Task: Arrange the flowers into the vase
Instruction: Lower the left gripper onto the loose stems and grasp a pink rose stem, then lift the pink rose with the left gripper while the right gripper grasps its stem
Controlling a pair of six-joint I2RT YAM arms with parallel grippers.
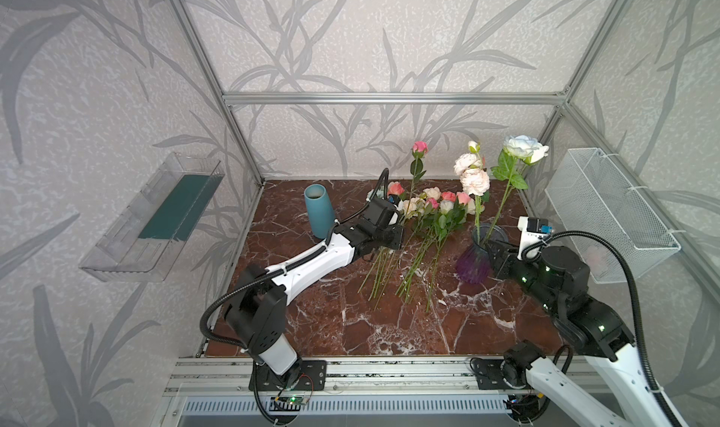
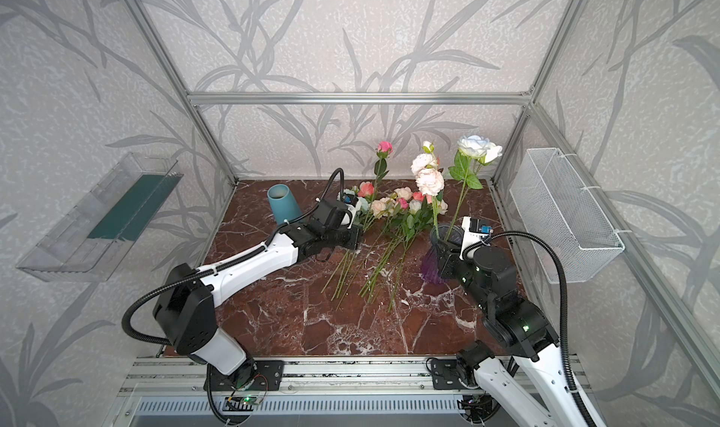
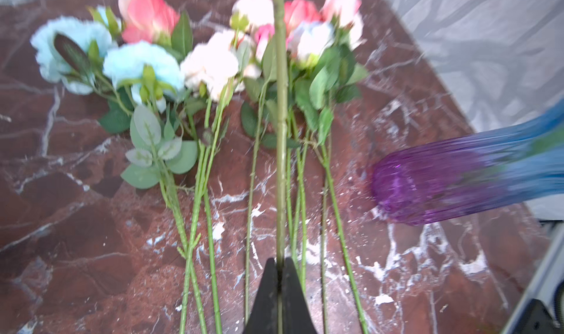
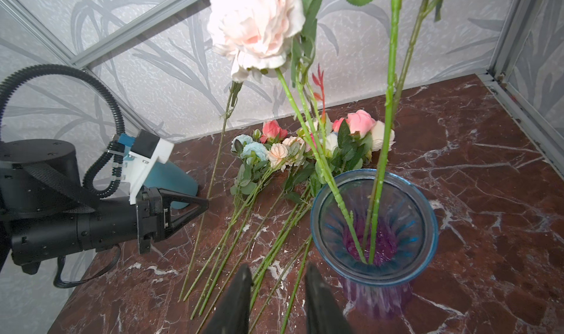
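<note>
My left gripper is shut on the green stem of a pink rose, which stands nearly upright above the table in both top views. Several other flowers lie on the marble in a loose row, blooms toward the back wall. A purple and blue glass vase stands to their right and holds a white rose and pale pink peonies. My right gripper is open beside the vase, high above the table, with nothing between its fingers.
A teal cylinder cup stands at the back left of the table, just behind my left arm. On the right wall hangs a white wire basket. The left wall carries a clear plastic tray. Aluminium frame posts edge the table.
</note>
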